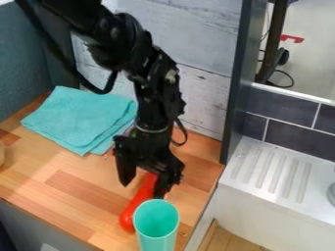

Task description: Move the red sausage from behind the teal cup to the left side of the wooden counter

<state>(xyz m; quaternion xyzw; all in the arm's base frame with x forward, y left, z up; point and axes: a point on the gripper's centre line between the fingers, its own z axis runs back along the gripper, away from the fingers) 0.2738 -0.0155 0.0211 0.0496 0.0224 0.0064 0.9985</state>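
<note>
Because the gripper (142,189) hangs just behind the teal cup (155,223), on its wall side, with its fingers parted, it straddles the upper end of a long red thing (138,202). One finger stands at the red thing's cup-ward flank, near or against it; the other is apart from it, with bare wood showing between, so nothing looks clamped. The red thing lies slantwise on the wooden counter (78,181), its fat rounded end just beside the cup and its thin end running back under the gripper; whether it touches the cup, I cannot tell.

For a sound grip here, the fingers would need to sit evenly astride the red thing, square to its length and low to the wood. With one finger so much closer, an uneven squeeze could roll it or swing its rounded end into the cup. A small shift to centre it, followed by a slow close, would guard against that; any sideways move should keep off the cup's rim.

Behind the cup, the black arm (118,44) slopes down from the upper edge, bends at the wrist and points the gripper steeply downward. Well apart from the cup, toward the wall, lies a folded teal cloth (78,117); across from it, beyond the cup, is a white ridged drainboard (268,171).
</note>
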